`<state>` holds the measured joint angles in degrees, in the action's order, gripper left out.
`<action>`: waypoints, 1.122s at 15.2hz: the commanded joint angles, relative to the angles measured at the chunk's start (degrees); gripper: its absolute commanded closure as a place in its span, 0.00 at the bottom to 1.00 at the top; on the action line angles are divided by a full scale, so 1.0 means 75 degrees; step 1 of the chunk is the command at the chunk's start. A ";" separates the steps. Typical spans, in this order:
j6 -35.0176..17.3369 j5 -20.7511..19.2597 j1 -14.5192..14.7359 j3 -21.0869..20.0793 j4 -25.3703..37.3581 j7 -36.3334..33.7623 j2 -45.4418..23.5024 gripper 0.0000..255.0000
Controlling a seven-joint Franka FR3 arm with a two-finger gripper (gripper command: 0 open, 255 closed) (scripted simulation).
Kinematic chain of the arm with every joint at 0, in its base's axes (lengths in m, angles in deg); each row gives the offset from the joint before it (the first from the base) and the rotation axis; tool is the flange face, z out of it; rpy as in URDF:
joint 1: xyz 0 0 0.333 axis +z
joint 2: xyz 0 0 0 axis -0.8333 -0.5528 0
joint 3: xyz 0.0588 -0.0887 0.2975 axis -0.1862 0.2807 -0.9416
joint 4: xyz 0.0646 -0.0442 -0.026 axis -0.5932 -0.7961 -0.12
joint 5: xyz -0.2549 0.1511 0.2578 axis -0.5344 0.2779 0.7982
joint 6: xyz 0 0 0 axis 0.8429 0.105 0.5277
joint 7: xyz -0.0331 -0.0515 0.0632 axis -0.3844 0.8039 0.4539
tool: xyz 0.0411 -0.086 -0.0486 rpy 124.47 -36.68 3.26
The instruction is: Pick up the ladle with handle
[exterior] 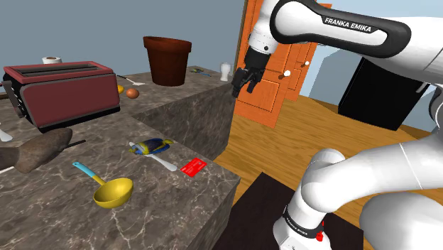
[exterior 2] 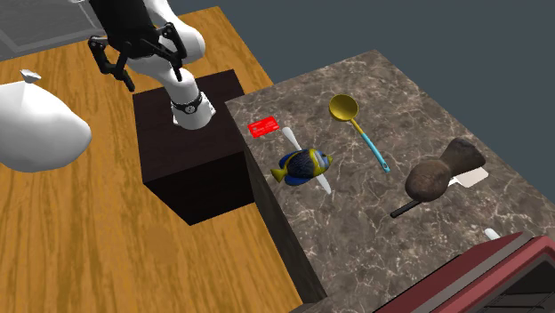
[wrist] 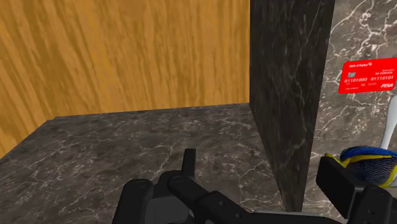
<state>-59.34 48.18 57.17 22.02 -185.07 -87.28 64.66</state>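
The ladle (exterior: pixel 112 192) has a yellow bowl and a thin teal handle. It lies flat on the lower marble counter (exterior: pixel 163 206), near the front edge in the shoulder view. In the second exterior view the ladle (exterior 2: pixel 343 108) lies beyond a blue-and-yellow fish toy (exterior 2: pixel 303 164). My gripper (exterior: pixel 245 89) hangs high in the air, off the counter's corner and above the wooden floor, well away from the ladle. Its black fingers stand apart with nothing between them, as the gripper (exterior 2: pixel 140 64) and gripper (wrist: pixel 267 181) also appear in the other views.
A red card (exterior: pixel 193 167) and the fish toy (exterior: pixel 151 146) on a white utensil lie between gripper and ladle. A brown lumpy brush (exterior: pixel 39 150), a red toaster (exterior: pixel 64 91) and a brown pot (exterior: pixel 167 60) stand farther back. An orange door (exterior: pixel 273 92) is behind the gripper.
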 commanded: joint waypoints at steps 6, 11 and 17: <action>-0.0472 0.0375 0.0274 -0.0693 -0.0062 -0.0671 -0.0510 0.00; -0.0952 0.0672 0.0520 -0.1379 0.0071 -0.1332 -0.1196 0.00; -0.1498 0.0862 0.0744 -0.2199 0.0488 -0.2132 -0.2228 0.00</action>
<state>-69.64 54.34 62.37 6.67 -181.41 -102.08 48.93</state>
